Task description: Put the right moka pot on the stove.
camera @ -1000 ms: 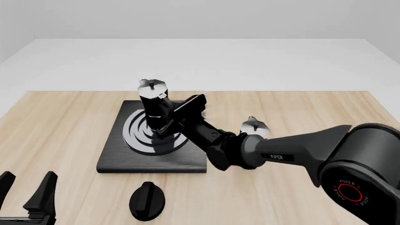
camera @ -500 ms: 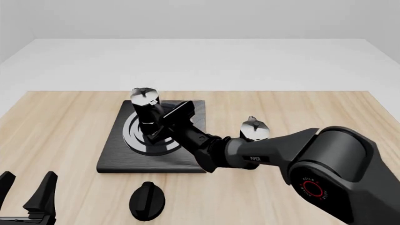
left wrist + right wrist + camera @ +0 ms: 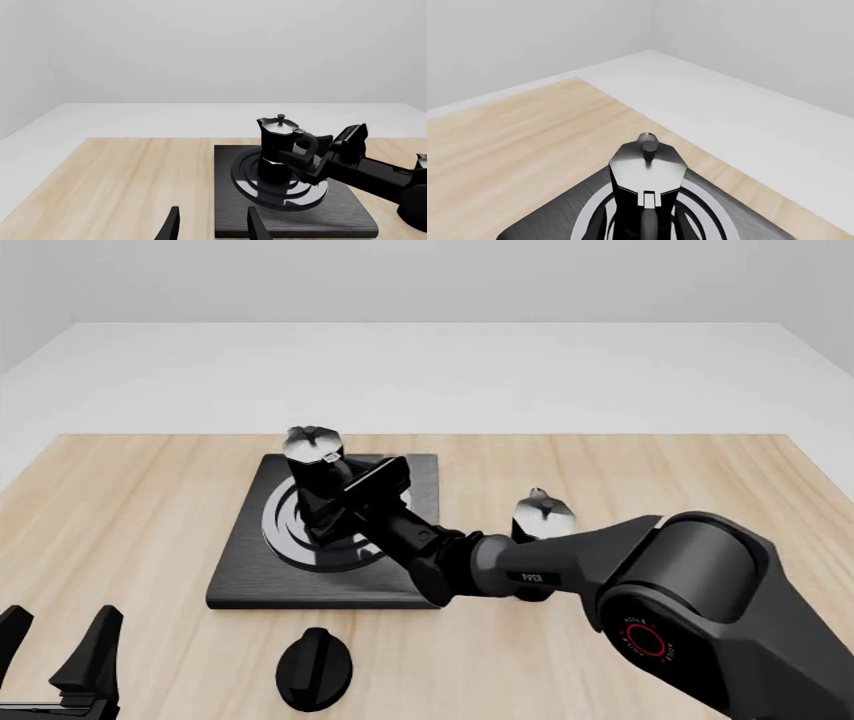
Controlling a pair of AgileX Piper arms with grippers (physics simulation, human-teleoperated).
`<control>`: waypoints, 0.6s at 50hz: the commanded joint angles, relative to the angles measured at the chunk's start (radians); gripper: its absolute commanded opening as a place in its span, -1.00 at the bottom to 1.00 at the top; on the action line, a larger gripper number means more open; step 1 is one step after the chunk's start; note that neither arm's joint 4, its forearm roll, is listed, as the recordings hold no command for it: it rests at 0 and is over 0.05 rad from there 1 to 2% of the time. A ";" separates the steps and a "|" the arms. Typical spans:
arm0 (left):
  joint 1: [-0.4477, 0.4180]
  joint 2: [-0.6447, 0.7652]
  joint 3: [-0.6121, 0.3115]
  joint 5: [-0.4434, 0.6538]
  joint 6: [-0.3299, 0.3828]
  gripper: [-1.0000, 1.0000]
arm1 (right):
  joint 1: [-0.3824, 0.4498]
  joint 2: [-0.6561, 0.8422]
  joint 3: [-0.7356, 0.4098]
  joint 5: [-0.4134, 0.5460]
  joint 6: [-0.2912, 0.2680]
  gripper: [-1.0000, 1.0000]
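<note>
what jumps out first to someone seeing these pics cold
The big black right arm reaches across the table from the near right, its gripper at a black moka pot on the ring burner of the stove, left of centre. A second pot's silver lid peeks out behind that arm, right of the stove. Near the front edge lie a round black knob and the idle left gripper, open.

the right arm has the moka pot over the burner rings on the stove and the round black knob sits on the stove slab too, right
Not quite: the round black knob lies on the wooden table, off the stove and nearer the arms, as the front view shows. The right tool does have the moka pot over the burner rings.
</note>
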 commanded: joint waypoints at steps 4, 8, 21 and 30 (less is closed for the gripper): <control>0.000 0.000 0.000 0.000 0.000 1.00 | 0.009 -0.009 0.032 0.008 0.004 1.00; 0.000 0.000 0.000 0.000 0.000 1.00 | 0.011 -0.041 0.057 0.012 0.001 1.00; 0.000 0.000 0.000 0.000 0.000 1.00 | 0.025 -0.158 0.183 -0.006 -0.009 1.00; 0.000 0.000 0.000 0.000 0.000 1.00 | 0.029 -0.208 0.236 -0.009 -0.017 1.00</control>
